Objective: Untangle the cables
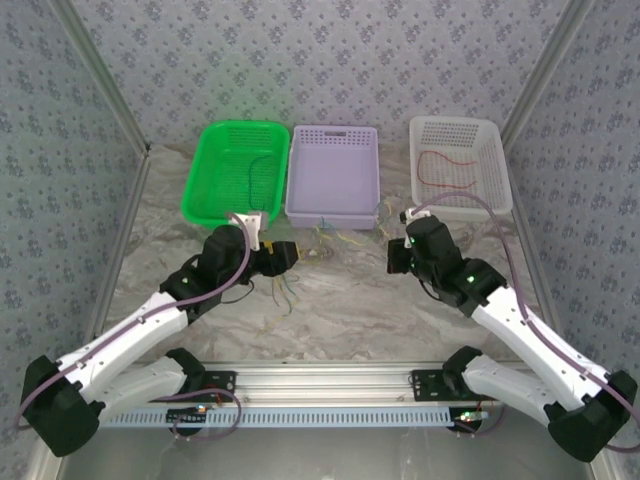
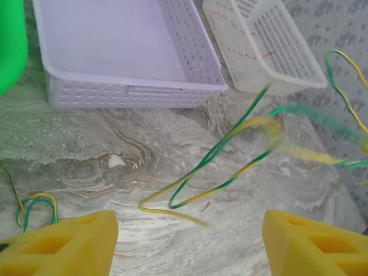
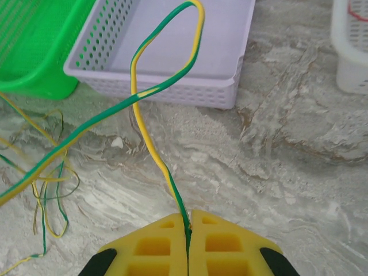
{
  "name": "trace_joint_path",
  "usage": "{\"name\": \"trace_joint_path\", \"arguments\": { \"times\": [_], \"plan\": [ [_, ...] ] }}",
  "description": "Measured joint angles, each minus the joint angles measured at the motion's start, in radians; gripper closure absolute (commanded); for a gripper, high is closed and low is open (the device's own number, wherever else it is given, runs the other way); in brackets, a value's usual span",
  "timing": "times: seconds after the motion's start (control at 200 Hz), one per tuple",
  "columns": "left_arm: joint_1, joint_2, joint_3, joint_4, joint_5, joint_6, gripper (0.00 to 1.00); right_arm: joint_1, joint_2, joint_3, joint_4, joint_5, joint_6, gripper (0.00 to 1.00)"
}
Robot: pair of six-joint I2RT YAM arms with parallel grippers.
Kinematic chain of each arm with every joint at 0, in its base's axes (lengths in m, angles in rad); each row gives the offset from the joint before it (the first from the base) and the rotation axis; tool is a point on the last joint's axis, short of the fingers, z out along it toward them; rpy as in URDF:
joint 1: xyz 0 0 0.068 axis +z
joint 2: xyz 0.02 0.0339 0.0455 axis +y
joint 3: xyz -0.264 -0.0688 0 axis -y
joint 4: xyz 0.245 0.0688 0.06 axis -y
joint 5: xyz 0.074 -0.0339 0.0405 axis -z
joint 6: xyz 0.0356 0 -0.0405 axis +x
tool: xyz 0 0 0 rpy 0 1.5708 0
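Over on the left, the left arm stretches low from its base and bends inward. Its wrist sits just in front of the green basket point(image 1: 238, 170), and the left gripper point(image 1: 287, 256) points across the table toward the middle. Seen from its own wrist camera, the two yellow fingers point(image 2: 63, 244) stand wide apart with nothing between them. A loose tangle of the cables point(image 1: 288, 288), yellow and green, lies on the marbled table point(image 1: 340, 310) just beside that gripper. Behind it, the lilac basket point(image 1: 333, 175) sits in the middle. One yellow-green wire point(image 3: 167, 75) loops up off the table in front of that basket and runs down into the right gripper point(image 3: 188, 233), whose fingers are pressed together on it. The right arm reaches in with its elbow bent and its wrist near the white basket point(image 1: 458, 165), where a red wire point(image 1: 447, 160) lies.
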State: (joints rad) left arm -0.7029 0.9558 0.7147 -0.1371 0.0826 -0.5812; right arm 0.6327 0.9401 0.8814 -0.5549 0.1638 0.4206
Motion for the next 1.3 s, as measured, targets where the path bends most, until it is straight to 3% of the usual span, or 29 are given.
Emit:
{"name": "trace_joint_path", "arguments": {
  "times": [0.385, 0.64, 0.964, 1.304],
  "plan": [
    [0.000, 0.016, 0.033, -0.018, 0.065, 0.129, 0.32, 0.001, 0.047, 0.008, 0.002, -0.076, -0.018, 1.00],
    [0.000, 0.026, 0.026, -0.018, 0.059, 0.126, 0.32, 0.008, 0.131, -0.003, 0.029, -0.089, -0.018, 1.00],
    [-0.023, 0.024, -0.066, -0.007, 0.060, 0.075, 0.39, 0.029, 0.257, -0.123, 0.097, -0.047, 0.008, 1.00],
    [-0.039, 0.108, -0.106, 0.037, 0.061, 0.077, 0.36, 0.055, 0.300, -0.127, 0.133, -0.021, 0.013, 1.00]
  ]
}}
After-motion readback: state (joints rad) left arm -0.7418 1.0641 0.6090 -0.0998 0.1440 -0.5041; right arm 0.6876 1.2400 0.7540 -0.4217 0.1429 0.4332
